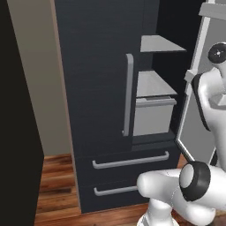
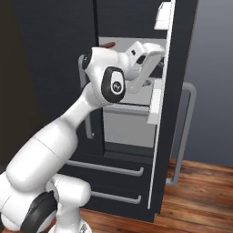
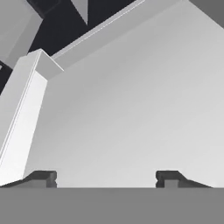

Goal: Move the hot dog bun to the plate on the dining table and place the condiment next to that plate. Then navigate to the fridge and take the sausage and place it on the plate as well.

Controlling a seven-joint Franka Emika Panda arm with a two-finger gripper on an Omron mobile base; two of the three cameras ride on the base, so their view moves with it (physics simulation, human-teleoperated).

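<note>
Fridge [image 1: 97, 88]: tall dark unit. The left door is shut and carries a grey vertical handle [image 1: 128, 95]. The right door [image 2: 175, 91] is swung out, which exposes the interior to the arm. Two drawer fronts with horizontal pulls sit below.
Arm [image 2: 68, 136]: rises from the base and reaches up and forward to the inner face of the open door. This posture suits the last stage of the task, fetching the sausage.
Interior shelves [image 1: 154, 84]: pale grey, two levels seen from the left base view, with a light bin [image 1: 152, 115] under the lower one. The shelf faces seen from that side are bare.
Door bins [image 2: 154, 107]: white pockets on the inner face of the open door, just beside the wrist.
Floor [image 1: 57, 185]: wood planks.
Gripper [image 3: 106, 178]: the two dark tips stand far apart with nothing between them, so the jaws are spread and empty. In the hand view they face a plain pale panel, close up.
Sausage [image 2: 108, 45]: a small reddish sliver shows just above the arm's upper link, inside the compartment. This is probably the sausage, but it is too occluded to confirm. It is not gripped.
Step in hand: judged as the approach to the pick, grasp not yet made.
Markings: no brand, label or legible writing anywhere.
</note>
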